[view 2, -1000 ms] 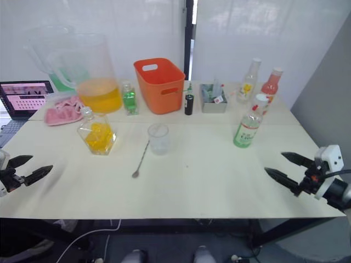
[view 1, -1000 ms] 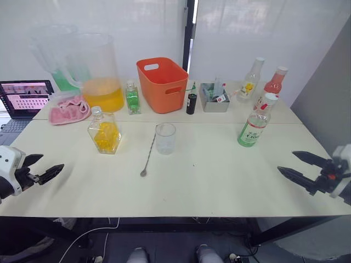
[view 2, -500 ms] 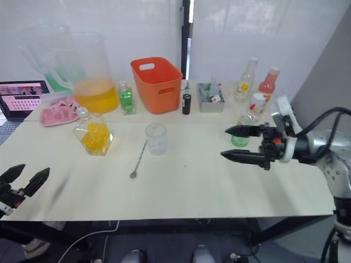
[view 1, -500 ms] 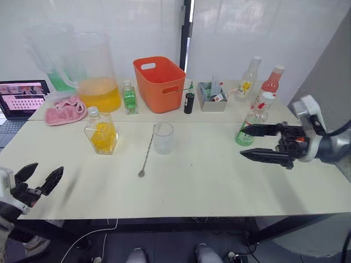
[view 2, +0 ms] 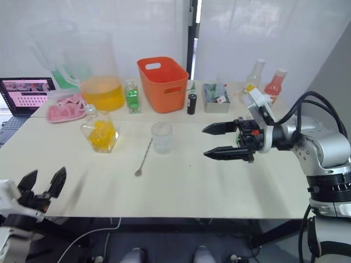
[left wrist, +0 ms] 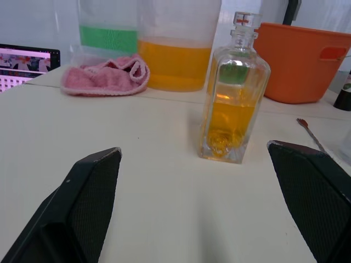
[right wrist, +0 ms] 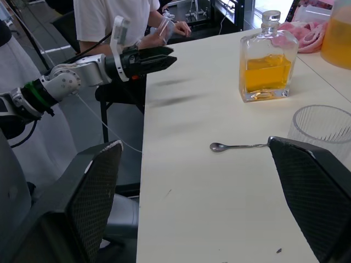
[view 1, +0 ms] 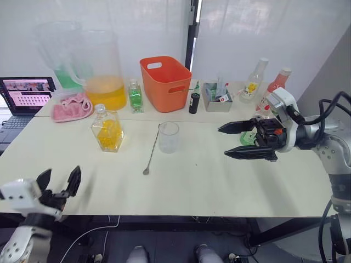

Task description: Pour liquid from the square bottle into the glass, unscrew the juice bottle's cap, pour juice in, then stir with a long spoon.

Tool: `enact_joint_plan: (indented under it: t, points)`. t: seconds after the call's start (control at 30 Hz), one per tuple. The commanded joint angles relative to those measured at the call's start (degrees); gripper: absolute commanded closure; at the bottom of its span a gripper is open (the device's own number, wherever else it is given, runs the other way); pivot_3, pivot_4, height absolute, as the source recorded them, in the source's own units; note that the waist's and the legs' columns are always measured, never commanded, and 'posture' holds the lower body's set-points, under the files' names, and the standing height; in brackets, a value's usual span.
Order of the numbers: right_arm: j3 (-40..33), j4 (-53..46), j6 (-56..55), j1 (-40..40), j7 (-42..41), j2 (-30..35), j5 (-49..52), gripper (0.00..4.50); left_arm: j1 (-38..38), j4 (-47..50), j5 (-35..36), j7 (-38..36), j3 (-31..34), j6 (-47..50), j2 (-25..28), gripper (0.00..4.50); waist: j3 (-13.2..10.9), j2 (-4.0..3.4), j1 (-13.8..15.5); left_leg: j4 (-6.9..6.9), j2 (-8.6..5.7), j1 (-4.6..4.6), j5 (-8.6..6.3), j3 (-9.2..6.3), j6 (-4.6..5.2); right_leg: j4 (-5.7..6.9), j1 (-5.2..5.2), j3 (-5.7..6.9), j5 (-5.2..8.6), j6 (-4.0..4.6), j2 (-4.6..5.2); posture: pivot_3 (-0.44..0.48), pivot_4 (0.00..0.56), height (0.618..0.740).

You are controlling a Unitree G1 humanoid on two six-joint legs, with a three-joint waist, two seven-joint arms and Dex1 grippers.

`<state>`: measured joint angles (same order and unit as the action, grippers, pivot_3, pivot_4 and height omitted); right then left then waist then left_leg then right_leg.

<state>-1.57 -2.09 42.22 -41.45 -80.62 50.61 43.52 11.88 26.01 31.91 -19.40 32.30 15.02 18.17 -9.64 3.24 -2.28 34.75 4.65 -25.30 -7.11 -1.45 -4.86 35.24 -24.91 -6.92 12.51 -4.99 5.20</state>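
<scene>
The right hand [view 1: 227, 141] is hovering wide open over the bench [view 1: 219, 181], near the juice bottle [view 1: 248, 137]; the left hand [view 1: 57, 182] is hanging open, empty.

Bright, even daylight comes through the white curtains [view 1: 258, 33] behind my table [view 1: 192, 181], washing them out. Shadows on the tabletop stay faint and soft. My left gripper [view 1: 57, 185] trails a smeared grey blur. My wrist views stay sharp on the square bottle [left wrist: 233, 93].
</scene>
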Motion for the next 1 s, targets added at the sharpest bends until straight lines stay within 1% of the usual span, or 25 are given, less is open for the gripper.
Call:
enact_joint_plan:
  t: [0.03, 0.13, 0.27, 0.33, 0.43, 0.53, 0.73, 0.93, 1.0]
  points:
    - [-3.71, -3.90, 1.24, 1.92, 1.09, 1.50, 1.83, 0.01, -6.57, -1.96, -1.29, 2.28, -3.76, 1.95, 1.71, 0.00, 0.00, 0.00, 0.51, 0.01, -0.06, 0.00, 0.00, -0.05, 0.00, 0.03, 0.00, -0.01, -0.02, -0.03, 0.00, 0.000, 0.150, 0.717]
    - [-6.12, -6.40, 1.70, 4.91, 2.42, 2.48, 2.47, 0.01, -12.45, -5.63, -2.16, 3.09, -5.97, 3.95, 3.38, 0.00, 0.01, -0.01, 0.42, 0.02, -0.07, -0.05, 0.01, -0.04, 0.01, 0.02, 0.03, -0.03, -0.04, -0.07, 0.00, 0.000, 0.150, 0.717]
    - [-10.05, -9.65, 2.92, 8.86, 4.11, 4.07, 4.17, 0.01, -19.58, -10.44, -5.48, 4.06, -9.41, 6.52, 6.66, 0.00, 0.00, -0.01, 0.30, -0.02, -0.06, -0.05, 0.02, -0.07, 0.03, 0.15, -0.03, -0.01, -0.08, -0.14, -0.04, 0.000, 0.150, 0.717]
    - [-11.90, -10.96, 3.22, 10.60, 5.15, 4.78, 4.96, 0.01, -23.15, -13.01, -6.09, 4.93, -10.45, 7.35, 6.83, 0.00, 0.01, -0.02, 0.19, -0.02, -0.06, -0.04, 0.02, -0.08, 0.02, 0.18, -0.04, -0.01, -0.08, -0.15, -0.04, 0.000, 0.150, 0.717]
    - [-13.35, -12.17, 3.55, 12.08, 6.29, 5.04, 5.69, 0.01, -25.40, -14.82, -5.23, 5.31, -10.15, 7.75, 6.07, 0.00, 0.00, -0.01, -0.16, 0.00, -0.06, -0.04, 0.02, -0.08, 0.03, 0.17, -0.02, -0.02, -0.09, -0.17, -0.03, 0.000, 0.150, 0.717]
    - [-15.06, -13.38, 3.50, 14.46, 7.25, 5.32, 6.35, 0.01, -28.05, -19.06, -7.03, 4.58, -11.87, 6.44, 6.17, 0.00, 0.00, -0.01, -0.10, -0.02, -0.06, -0.03, 0.02, -0.10, 0.03, 0.19, -0.01, 0.00, -0.10, -0.19, -0.04, 0.000, 0.150, 0.717]
    - [-16.29, -14.65, 3.34, 16.05, 9.05, 5.19, 6.99, 0.01, -34.15, -24.73, -11.36, 5.65, -14.75, 5.60, 6.57, 0.00, 0.00, -0.01, 0.09, 0.03, -0.08, -0.03, 0.02, -0.11, 0.03, 0.18, 0.02, -0.01, -0.12, -0.22, -0.04, 0.000, 0.150, 0.717]
    - [-16.62, -15.50, 3.03, 16.74, 10.40, 4.80, 6.94, 0.01, -38.21, -30.09, -13.39, 5.55, -15.53, 4.37, 6.14, 0.00, 0.00, -0.01, 0.10, 0.00, -0.08, -0.03, 0.02, -0.11, 0.03, 0.16, 0.05, -0.01, -0.13, -0.25, -0.03, 0.000, 0.150, 0.717]
    - [-16.75, -16.00, 3.16, 16.83, 11.34, 4.35, 7.25, 0.01, -40.53, -34.14, -14.72, 6.44, -15.90, 3.17, 5.64, 0.00, 0.00, -0.01, 0.09, -0.01, -0.08, -0.02, 0.03, -0.11, 0.04, 0.17, 0.04, 0.00, -0.14, -0.27, -0.04, 0.000, 0.150, 0.717]
